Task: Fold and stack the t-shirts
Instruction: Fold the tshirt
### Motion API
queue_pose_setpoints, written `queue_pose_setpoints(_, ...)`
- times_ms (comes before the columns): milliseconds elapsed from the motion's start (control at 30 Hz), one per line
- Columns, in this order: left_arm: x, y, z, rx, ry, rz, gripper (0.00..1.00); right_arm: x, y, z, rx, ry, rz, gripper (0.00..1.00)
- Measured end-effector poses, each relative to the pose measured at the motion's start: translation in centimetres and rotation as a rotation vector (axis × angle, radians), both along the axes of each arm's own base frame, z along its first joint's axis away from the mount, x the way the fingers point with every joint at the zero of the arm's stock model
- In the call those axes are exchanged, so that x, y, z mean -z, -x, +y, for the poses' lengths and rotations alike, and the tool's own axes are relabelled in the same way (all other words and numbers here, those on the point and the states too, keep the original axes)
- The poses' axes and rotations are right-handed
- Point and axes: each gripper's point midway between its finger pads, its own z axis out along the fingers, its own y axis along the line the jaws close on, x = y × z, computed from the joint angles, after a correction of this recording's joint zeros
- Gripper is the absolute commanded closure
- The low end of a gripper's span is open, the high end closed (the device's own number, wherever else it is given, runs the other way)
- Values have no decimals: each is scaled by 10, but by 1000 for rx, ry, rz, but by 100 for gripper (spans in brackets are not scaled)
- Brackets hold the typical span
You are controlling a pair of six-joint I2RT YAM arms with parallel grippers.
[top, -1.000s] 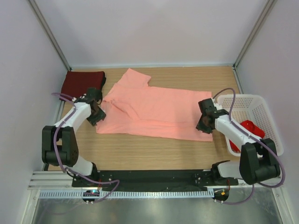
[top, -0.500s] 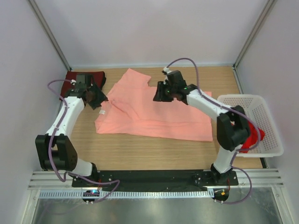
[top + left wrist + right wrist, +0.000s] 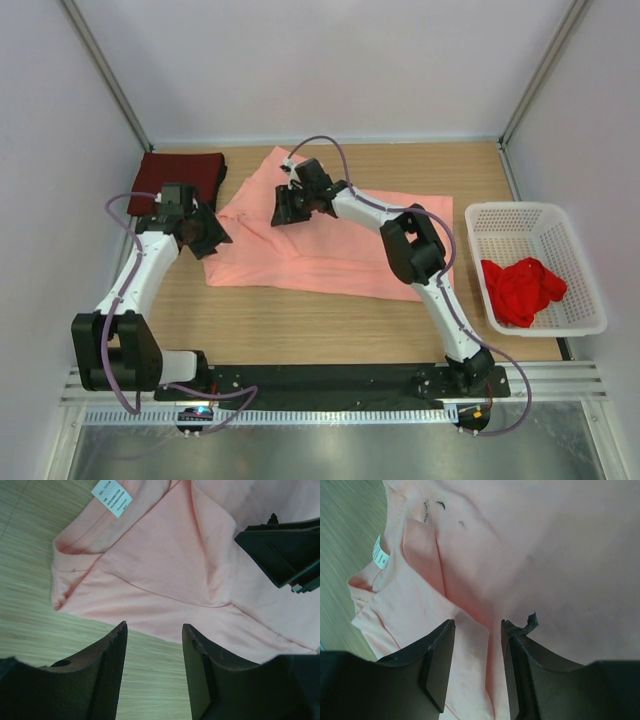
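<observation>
A salmon-pink t-shirt (image 3: 340, 240) lies spread on the wooden table, its left part folded over with creases. My left gripper (image 3: 213, 238) is open and empty, raised over the shirt's left edge; in the left wrist view (image 3: 154, 627) its jaws frame bare wood just off the hem (image 3: 175, 565). My right gripper (image 3: 283, 212) is open and empty just above the shirt near the collar fold, over pink cloth (image 3: 545, 555) in the right wrist view (image 3: 477, 624). A dark maroon shirt (image 3: 180, 178) lies folded at the back left. A bright red shirt (image 3: 520, 288) lies crumpled in the basket.
A white perforated basket (image 3: 560, 225) stands at the right edge. A white care label (image 3: 111, 497) shows at the pink shirt's collar, also in the right wrist view (image 3: 381, 555). White walls close the back and sides. The right arm stretches across the shirt.
My right arm has swung from the shirt's right edge by the basket across to the collar area at the left. My left gripper moved back, then forward again to the left hem.
</observation>
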Motion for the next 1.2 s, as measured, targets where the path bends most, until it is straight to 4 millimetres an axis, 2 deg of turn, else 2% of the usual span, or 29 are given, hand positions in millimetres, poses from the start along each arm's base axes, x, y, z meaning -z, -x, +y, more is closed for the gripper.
queue_pose_setpoints(133, 0, 0, 0, 16, -9, -6, 51, 10, 0, 12, -34, -11, 10, 52)
queue_pose_setpoints(233, 0, -1, 0, 19, -10, -7, 51, 11, -4, 15, -41, -16, 5, 56)
queue_pose_setpoints(333, -1, -1, 0, 20, -8, -8, 51, 10, -4, 16, -52, -16, -2, 75)
queue_pose_setpoints(367, -1, -1, 0, 20, -7, -8, 51, 10, -5, 15, -53, -16, -6, 85)
queue_pose_setpoints(467, -1, -1, 0, 20, -7, -8, 51, 11, -7, 15, -52, -22, -21, 99)
queue_pose_setpoints(600, -1, -1, 0, 20, -7, -8, 51, 21, -4, 11, -46, -17, -11, 99)
queue_pose_setpoints(800, -1, -1, 0, 20, -8, -8, 51, 15, -3, 13, -38, -39, -17, 98)
queue_pose_setpoints(833, -1, -1, 0, 20, -7, -8, 51, 13, -3, 13, -38, -42, -15, 81)
queue_pose_setpoints(933, -1, -1, 0, 20, -7, -9, 51, 9, -1, 16, -46, -61, -9, 63)
queue_pose_setpoints(1200, -1, -3, 9, -9, -3, -13, 51, 3, 12, 23, -107, -107, 25, 59)
